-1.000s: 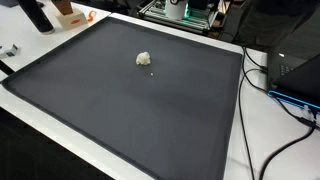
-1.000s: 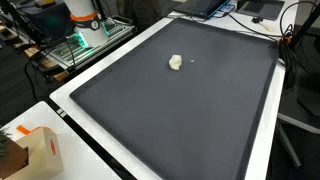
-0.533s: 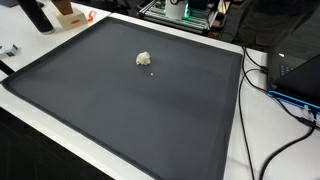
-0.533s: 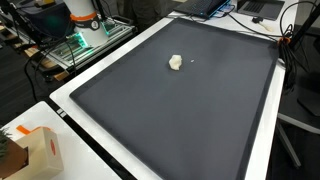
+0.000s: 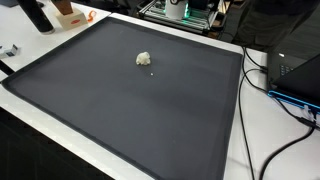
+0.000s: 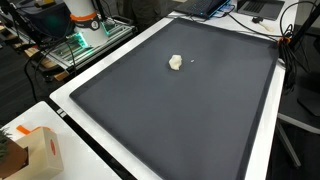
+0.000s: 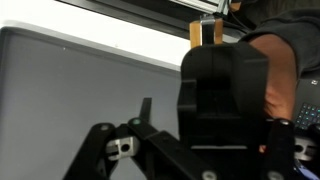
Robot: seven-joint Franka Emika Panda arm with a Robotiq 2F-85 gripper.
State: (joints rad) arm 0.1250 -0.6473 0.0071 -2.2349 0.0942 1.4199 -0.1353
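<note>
A small white crumpled lump (image 5: 144, 59) lies alone on a large dark grey mat (image 5: 120, 110), toward its far side; it shows in both exterior views (image 6: 176, 62). The mat (image 6: 190, 120) covers a white table. The arm and gripper do not show over the mat in either exterior view. In the wrist view the gripper (image 7: 215, 115) fills the lower frame as a black body. One fingertip (image 7: 146, 104) stands far out to the left on its spread linkage; the other finger is hidden. A person's hand holds a black object between the jaws. The lump is out of the wrist view.
Black cables (image 5: 262, 95) and a laptop (image 5: 296, 72) lie beside one mat edge. A tan box (image 5: 70, 14) stands at a far corner. A tan box (image 6: 42, 152) sits near the camera. The robot base (image 6: 82, 12) and an equipment rack (image 6: 78, 45) stand beyond the table.
</note>
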